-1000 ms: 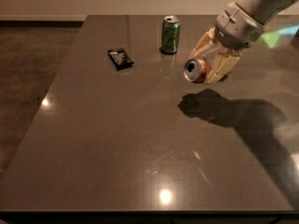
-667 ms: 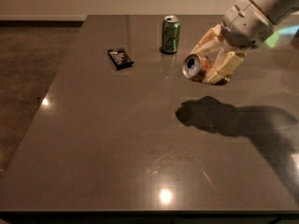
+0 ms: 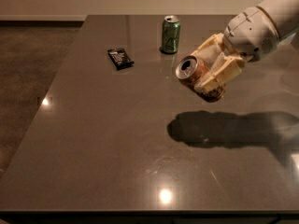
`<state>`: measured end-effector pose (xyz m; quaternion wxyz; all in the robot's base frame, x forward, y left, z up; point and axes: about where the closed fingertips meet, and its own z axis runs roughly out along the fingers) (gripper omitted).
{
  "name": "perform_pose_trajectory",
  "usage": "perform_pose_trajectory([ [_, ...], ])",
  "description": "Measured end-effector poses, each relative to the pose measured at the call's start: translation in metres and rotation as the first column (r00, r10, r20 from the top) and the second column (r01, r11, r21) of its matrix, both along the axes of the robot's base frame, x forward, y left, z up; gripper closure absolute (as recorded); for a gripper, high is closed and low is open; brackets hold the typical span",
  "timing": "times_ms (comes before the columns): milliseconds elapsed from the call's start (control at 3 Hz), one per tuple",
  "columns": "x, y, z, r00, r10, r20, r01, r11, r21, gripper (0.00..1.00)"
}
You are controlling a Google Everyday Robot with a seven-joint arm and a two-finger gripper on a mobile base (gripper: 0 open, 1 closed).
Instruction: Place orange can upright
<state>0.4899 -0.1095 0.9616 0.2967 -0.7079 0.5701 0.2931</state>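
Fingers (image 3: 219, 71): closed around the orange can (image 3: 188, 72), one cream finger above its body and one below, holding it across the middle.
Gripper (image 3: 200, 71): in the air over the right half of the counter (image 3: 103, 139), just in front of and to the right of the green can (image 3: 170, 34).
Change since a second ago: the gripper and can sit a little further left, and the shadow (image 3: 219, 129) on the counter has slid further away from them, towards the near edge (so the can is higher off the surface).
Can's direction: the silver top faces left and towards the camera; the base points right and away, partly hidden behind the lower finger.
Long axis: tilted, about halfway between upright and lying flat, slanting down to the right in the view.
Can against fingers: the top end sticks out to the left past the fingertips, and the base end shows below the lower finger.
Arm (image 3: 261, 27): white, coming in from the upper right corner.
Other things: the green can stands upright near the far edge; a black packet (image 3: 120, 58) lies flat to its left, well apart from the gripper.
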Motion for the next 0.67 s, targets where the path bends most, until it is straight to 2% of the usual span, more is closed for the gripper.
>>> perform_pose_trajectory([
  [333, -0.009, 0.017, -0.001, 0.9978, -0.013, -0.064, 0.021, 0.993, 0.117, 1.00],
  [667, -0.010, 0.037, -0.002, 0.9950, -0.017, -0.098, 0.039, 0.975, 0.220, 1.00],
])
